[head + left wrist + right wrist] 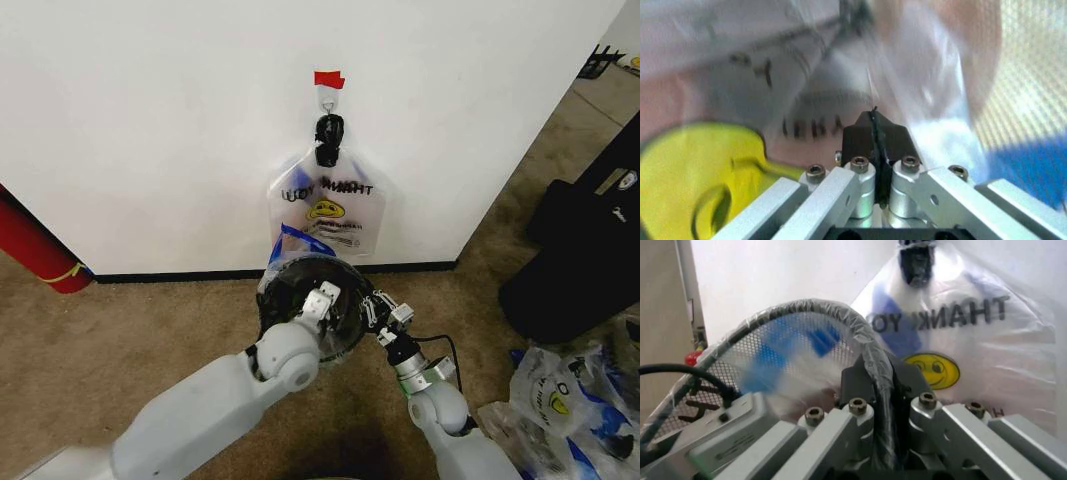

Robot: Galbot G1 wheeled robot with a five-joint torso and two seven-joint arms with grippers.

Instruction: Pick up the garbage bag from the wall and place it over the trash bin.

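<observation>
Head view, wall: a plain white wall (150, 120) with a black baseboard fills the upper frame; brown carpet floor (120, 340) runs below it.
Whitish bag: a larger bag with black lettering and a yellow smiley (327, 205) hangs by its black knotted top from a small metal hook (327, 100), just under a red tape piece (329, 79).
Red cylinder: a red cylinder with a yellow band (38, 248) leans at the wall's foot, well to the left.
Trash bin: the black wire-mesh trash bin (300, 285) stands on the floor just below the hanging bag, close to the wall.
Garbage bag: the thin see-through garbage bag (298, 243), with blue patches, lies draped over the bin's mouth and rim; in the right wrist view its film and blue patches (783, 347) show through the mesh.
Spare bags: more smiley-print bags (555, 400) lie heaped on the floor at the right.
Left tool: the left tool (318, 301) reaches down inside the bin; in the left wrist view (875, 131) its pads are pressed together, pinching clear bag film.
Right tool: the right tool (378, 312) is at the bin's right edge; in the right wrist view (877, 377) its pads clamp the film-wrapped bin rim (807, 307).
</observation>
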